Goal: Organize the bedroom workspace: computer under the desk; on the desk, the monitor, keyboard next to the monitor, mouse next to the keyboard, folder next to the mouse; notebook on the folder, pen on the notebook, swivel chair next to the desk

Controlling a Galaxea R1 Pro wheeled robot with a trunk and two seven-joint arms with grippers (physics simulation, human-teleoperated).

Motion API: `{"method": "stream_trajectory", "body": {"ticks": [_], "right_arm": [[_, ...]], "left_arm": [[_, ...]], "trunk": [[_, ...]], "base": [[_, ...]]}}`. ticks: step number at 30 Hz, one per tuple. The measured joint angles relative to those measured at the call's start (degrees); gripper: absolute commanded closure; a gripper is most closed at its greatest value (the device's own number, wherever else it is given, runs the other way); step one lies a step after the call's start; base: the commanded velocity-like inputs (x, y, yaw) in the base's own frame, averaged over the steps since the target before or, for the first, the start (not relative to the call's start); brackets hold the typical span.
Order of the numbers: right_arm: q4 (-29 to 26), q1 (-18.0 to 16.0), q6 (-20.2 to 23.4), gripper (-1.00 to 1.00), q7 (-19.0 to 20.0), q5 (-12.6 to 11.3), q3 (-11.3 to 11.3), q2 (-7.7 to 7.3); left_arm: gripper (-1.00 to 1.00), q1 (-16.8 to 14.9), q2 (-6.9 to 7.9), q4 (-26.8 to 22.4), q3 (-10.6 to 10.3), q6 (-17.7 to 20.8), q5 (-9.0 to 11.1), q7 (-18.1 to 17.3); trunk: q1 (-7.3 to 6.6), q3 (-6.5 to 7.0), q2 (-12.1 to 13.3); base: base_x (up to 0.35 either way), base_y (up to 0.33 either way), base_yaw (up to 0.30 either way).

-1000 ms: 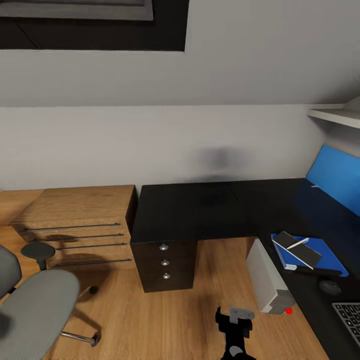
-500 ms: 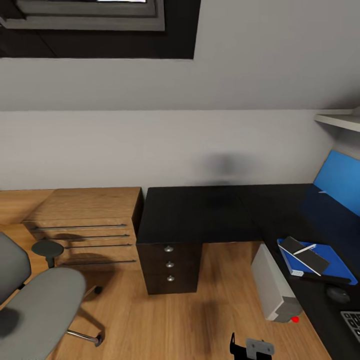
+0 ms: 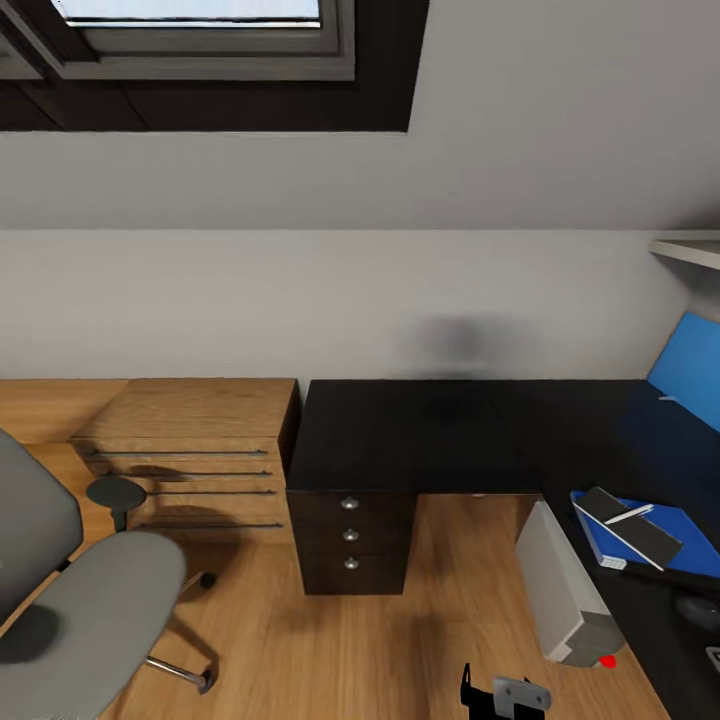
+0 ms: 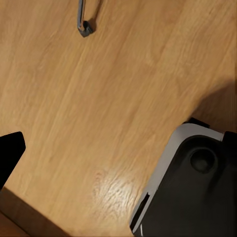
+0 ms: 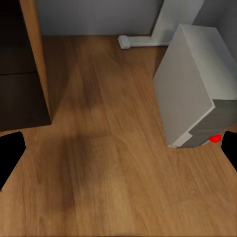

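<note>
A matte black L-shaped table [image 3: 420, 435] anchors the bedroom: on its right arm a flat blue folder [image 3: 690, 535] carries a thin dark notebook [image 3: 632, 526] and slim white pen [image 3: 630, 515]; beneath it stands the boxy pale computer [image 3: 562, 590]; the grey padded swivel chair [image 3: 85, 610] sits well apart; both tools are spread
</note>
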Motion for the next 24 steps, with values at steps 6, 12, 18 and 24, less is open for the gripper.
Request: {"method": "stream_trajectory", "body": {"ticks": [6, 12, 18, 24], "right_arm": [[0.0, 0.0, 0.0, -1.0, 0.0, 0.0, 0.0, -0.05], [0.0, 0.0, 0.0, -1.0, 0.0, -0.1, 0.0, -0.08], [0.0, 0.0, 0.0, -1.0, 0.0, 0.0, 0.0, -0.51], [0.0, 0.0, 0.0, -1.0, 0.0, -0.5, 0.0, -0.42]], "left_arm": [[-1.0, 0.0, -0.35, 0.0, 0.0, 0.0, 0.0, 0.0], [-1.0, 0.0, -0.39, 0.0, 0.1, 0.0, 0.0, 0.0], [-1.0, 0.0, -0.39, 0.1, 0.1, 0.0, 0.0, 0.0], [-1.0, 0.0, -0.39, 0.1, 0.1, 0.0, 0.0, 0.0]], "trunk": [[0.0, 0.53, 0.0], [0.0, 1.06, 0.0], [0.0, 1.59, 0.0], [0.0, 2.12, 0.0]], "base": [[0.0, 0.0, 0.118], [0.0, 0.0, 0.122], [0.0, 0.0, 0.119], [0.0, 0.0, 0.065]]}}
